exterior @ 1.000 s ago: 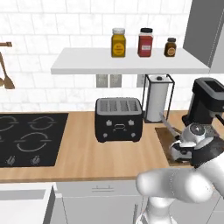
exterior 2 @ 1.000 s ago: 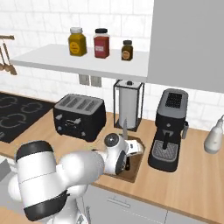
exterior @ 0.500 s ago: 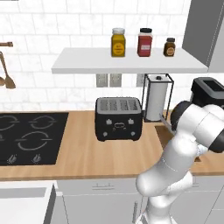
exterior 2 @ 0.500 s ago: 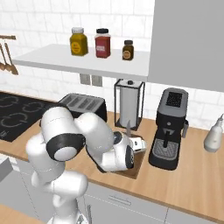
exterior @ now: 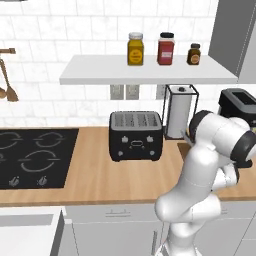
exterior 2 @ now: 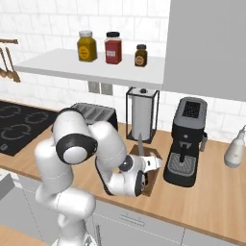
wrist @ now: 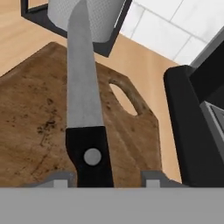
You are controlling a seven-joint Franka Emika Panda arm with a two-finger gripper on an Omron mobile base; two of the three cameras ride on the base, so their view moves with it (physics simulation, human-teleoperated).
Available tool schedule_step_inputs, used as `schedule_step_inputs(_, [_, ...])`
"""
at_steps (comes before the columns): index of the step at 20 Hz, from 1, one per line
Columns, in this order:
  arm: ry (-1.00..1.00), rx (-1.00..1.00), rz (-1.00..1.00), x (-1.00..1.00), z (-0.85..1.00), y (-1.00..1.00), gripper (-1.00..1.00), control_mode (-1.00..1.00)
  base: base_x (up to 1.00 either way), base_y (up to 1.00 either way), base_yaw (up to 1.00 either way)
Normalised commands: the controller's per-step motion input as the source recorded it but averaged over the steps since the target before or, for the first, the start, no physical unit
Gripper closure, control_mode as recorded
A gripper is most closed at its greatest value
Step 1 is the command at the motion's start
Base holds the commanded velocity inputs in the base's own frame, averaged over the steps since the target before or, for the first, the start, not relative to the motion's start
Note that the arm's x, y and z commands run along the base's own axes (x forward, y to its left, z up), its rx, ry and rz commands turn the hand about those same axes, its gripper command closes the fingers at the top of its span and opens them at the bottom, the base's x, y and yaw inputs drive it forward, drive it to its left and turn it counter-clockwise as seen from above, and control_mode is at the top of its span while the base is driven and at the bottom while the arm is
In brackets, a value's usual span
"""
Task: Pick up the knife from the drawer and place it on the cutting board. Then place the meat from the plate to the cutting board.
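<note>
Swung round since a second ago, the white arm's gripper [wrist: 105, 180] stands parted around the black-handled, silver-bladed knife [wrist: 83, 105] above the dark brown wooden cutting board [wrist: 30, 127].

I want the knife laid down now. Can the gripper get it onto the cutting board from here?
Probably yes. In the hand view the gripper has the knife right over the cutting board, with bare wood beneath the blade; the paper towel holder stands beyond the tip.

knife [wrist: 83, 105] over cutting board [wrist: 35, 127], claw [wrist: 105, 178] fingertips apparently spread beside handle
</note>
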Motion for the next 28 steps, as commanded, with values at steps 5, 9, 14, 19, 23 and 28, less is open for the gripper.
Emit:
schedule_step_inputs(5, [-0.09, 0.09, 0.00, -0.26, 0.70, -0.38, -1.00, -1.00, 0.00, 0.00, 0.00])
schedule_step_inputs(9, [-0.01, 0.11, 0.00, -0.41, 1.00, 0.01, -1.00, -1.00, 0.00, 0.00, 0.00])
schedule_step_inputs(14, [0.00, 0.12, 0.00, -0.08, 1.00, 0.19, -1.00, -1.00, 0.00, 0.00, 0.00])
schedule_step_inputs(19, [0.12, 0.15, 0.01, 0.00, 1.00, 0.32, -1.00, -1.00, 0.00, 0.00, 0.00])
schedule_step_inputs(23, [0.26, 0.17, 0.00, 0.00, 1.00, 0.37, -1.00, -1.00, 0.00, 0.00, 0.00])
schedule_step_inputs(28, [0.33, 0.19, 0.00, -0.01, 1.00, 0.10, -1.00, -1.00, 0.00, 0.00, 0.00])
